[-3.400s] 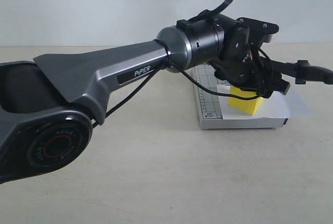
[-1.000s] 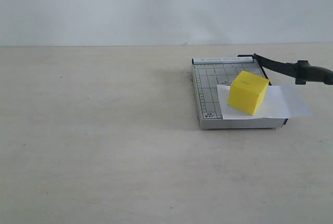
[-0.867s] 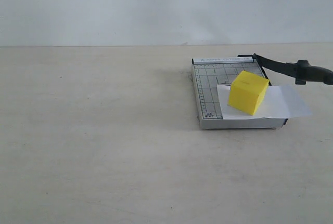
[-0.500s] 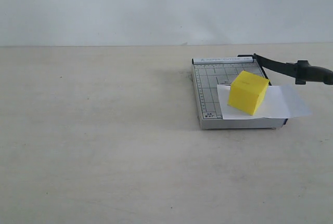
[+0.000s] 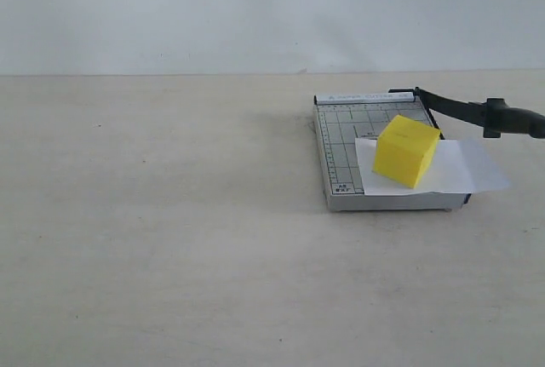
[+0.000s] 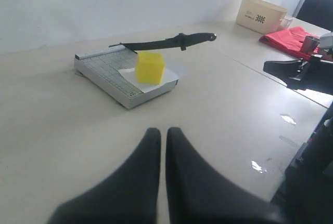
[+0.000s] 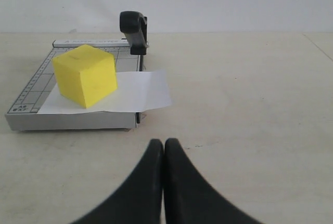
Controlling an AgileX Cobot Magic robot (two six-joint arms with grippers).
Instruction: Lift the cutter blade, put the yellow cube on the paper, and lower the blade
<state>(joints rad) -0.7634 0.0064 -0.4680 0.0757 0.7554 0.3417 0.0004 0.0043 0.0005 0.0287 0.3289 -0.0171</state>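
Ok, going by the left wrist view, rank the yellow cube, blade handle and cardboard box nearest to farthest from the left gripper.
1. yellow cube, sitting on the paper.
2. blade handle, raised beyond the cube.
3. cardboard box, farthest back.

Black, tapered left hand (image 6: 163,131), right hand (image 7: 163,142)

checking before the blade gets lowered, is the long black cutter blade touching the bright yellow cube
Apart. The right wrist view shows the long black cutter blade raised off to one side of the bright yellow cube, with bare white paper between them.
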